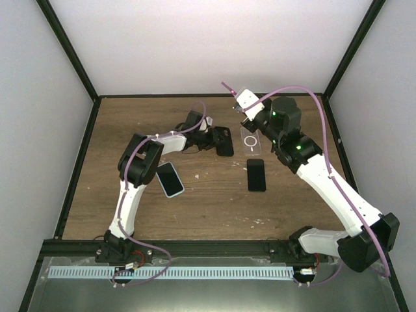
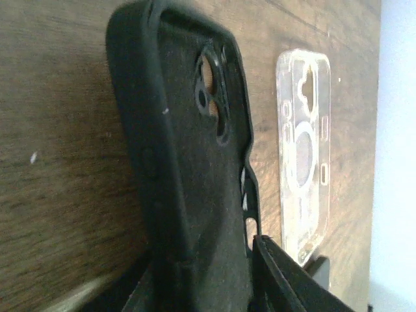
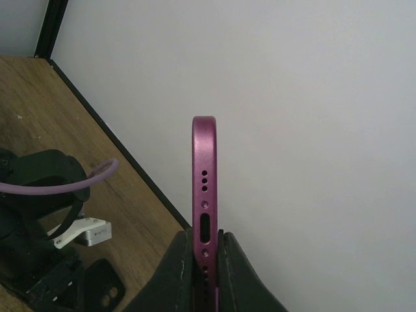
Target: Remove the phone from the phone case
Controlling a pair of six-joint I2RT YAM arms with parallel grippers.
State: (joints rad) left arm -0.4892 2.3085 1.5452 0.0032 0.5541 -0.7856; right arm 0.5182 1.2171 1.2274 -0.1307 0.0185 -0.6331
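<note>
Held edge-up in the tightly closed right gripper point(image 3: 205, 237), well above the far right of the desk point(image 1: 214, 201): the purple phone point(image 3: 203, 195), free of any case. Down on the desk, straddling the empty black case point(image 2: 182, 130) beside a clear case point(image 2: 303, 149): the left gripper point(image 2: 205, 260), firm grip or mere contact impossible to tell.

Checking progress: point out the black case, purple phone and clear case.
black case point(image 2: 188, 175), left wrist view, inside back wall.
purple phone point(image 3: 204, 146), right wrist view, its edge above the holes.
clear case point(image 2: 303, 146), left wrist view, back panel.
</note>
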